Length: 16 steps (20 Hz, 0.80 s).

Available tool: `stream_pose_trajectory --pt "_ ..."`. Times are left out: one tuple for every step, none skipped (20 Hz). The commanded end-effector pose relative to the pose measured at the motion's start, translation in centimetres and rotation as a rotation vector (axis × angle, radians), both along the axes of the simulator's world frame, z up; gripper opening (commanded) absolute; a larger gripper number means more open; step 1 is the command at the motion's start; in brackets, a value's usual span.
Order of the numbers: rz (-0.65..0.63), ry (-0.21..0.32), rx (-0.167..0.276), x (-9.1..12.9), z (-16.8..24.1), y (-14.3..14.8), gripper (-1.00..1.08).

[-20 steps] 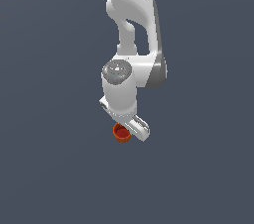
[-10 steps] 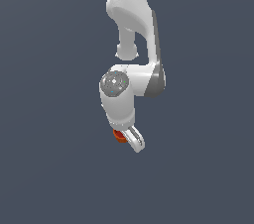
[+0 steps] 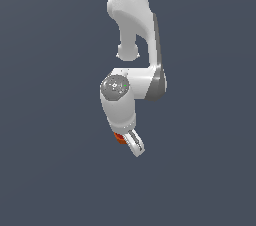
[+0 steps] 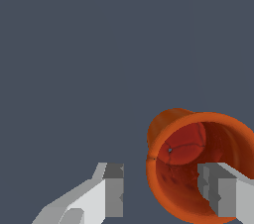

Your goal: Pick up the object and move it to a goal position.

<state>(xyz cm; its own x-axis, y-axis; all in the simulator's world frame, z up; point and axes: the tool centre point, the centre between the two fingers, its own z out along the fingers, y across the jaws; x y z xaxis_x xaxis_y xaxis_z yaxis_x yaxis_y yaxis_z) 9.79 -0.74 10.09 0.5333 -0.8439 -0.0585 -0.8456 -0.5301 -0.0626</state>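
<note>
The red-orange cup point(image 4: 198, 141) fills one side of the wrist view, its mouth turned toward the camera and its darker red inside showing. My white gripper point(image 4: 166, 193) is open. One fingertip point(image 4: 115, 188) stands apart from the cup's outer wall. The other fingertip point(image 4: 221, 193) is in front of the cup's mouth, so the near wall lies between the fingers. In the exterior view only a sliver of the cup point(image 3: 119, 138) shows, on the exterior view's left of my gripper point(image 3: 131, 143). The hand hides the rest.
A plain dark grey-blue surface point(image 3: 50, 170) fills the background in both views. My white arm point(image 3: 132, 30) hangs down from the top of the exterior view. No other objects show.
The wrist has dropped lower and the hand has turned, so the fingers now point down toward the exterior view's right. The cup has stayed in nearly the same spot and is more hidden.
</note>
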Motion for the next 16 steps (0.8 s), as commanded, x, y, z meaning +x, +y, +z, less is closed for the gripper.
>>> stream_pose_trajectory --pt "-0.001 0.000 0.000 0.0 -0.3 0.0 0.28" --pt "-0.001 0.000 0.000 0.0 -0.6 0.1 0.28" --pt "-0.002 0.000 0.000 0.0 -1.0 0.1 0.28" --pt "-0.003 0.000 0.000 0.0 -1.5 0.1 0.28" --pt "-0.003 0.000 0.000 0.0 -1.9 0.2 0.28" --pt "-0.004 0.000 0.000 0.0 -2.3 0.2 0.28" --pt "-0.005 0.000 0.000 0.0 -2.6 0.2 0.28" --pt "-0.005 0.000 0.000 0.0 -2.8 0.2 0.28" --pt "-0.005 0.000 0.000 0.0 -2.9 0.2 0.28" --pt "-0.005 0.000 0.000 0.0 -3.0 0.2 0.28" --pt "-0.005 0.000 0.000 0.0 -3.0 0.2 -1.00" --pt "-0.005 0.000 0.000 0.0 -3.0 0.2 -1.00" --pt "-0.005 0.000 0.000 0.0 -3.0 0.2 -1.00" --pt "-0.005 0.000 0.000 0.0 -3.0 0.2 -1.00" --pt "-0.005 0.000 0.000 0.0 -3.0 0.2 -1.00" --pt "-0.005 0.000 0.000 0.0 -3.0 0.2 -1.00"
